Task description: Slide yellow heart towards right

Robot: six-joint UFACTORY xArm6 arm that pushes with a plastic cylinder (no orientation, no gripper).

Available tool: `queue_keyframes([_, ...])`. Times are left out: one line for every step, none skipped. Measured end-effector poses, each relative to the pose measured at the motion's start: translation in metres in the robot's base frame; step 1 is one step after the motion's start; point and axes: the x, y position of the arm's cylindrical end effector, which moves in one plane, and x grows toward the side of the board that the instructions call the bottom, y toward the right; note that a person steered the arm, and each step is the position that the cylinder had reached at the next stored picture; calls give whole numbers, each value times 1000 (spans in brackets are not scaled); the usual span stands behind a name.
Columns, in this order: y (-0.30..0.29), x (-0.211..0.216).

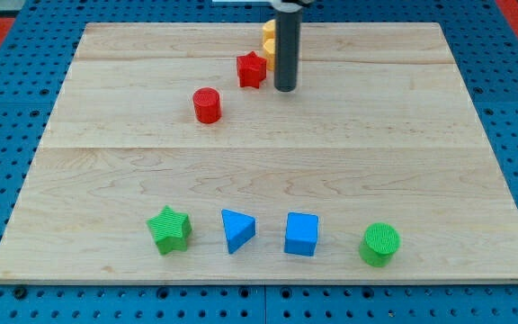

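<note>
Pincer I had none: my arm ended in a straight dark rod, so nothing could spread or press together, and it held nothing. My tip rested on the pale wooden board, just to the view's right of the red star-shaped block and apart from it. Yellow blocks sat just behind the rod, above my tip in the view and largely hidden by it; two seemed to lie there, one above the other. I could not make out their shapes, so I could not tell which was the yellow heart, nor whether the rod touched them. Taking the red star as landmark, those yellow blocks lay just to its upper right. The red cylinder block stood to its lower left. Well below it, along the board's near edge, ran a row: green star block, blue triangular block, blue cube-like block and green cylinder block.
</note>
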Motion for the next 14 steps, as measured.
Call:
queue_keyframes([-2,-6])
queue_keyframes([-57,12])
queue_keyframes([-112,36])
queue_keyframes([-201,7])
queue_keyframes([-216,-55])
queue_keyframes([-177,-93])
queue_keyframes([-124,-119])
queue_keyframes([-63,-129])
queue_keyframes([-4,-125])
queue_keyframes([43,-106])
queue_keyframes([23,-69])
queue_keyframes([26,-27])
queue_keyframes([29,11])
queue_keyframes([44,20])
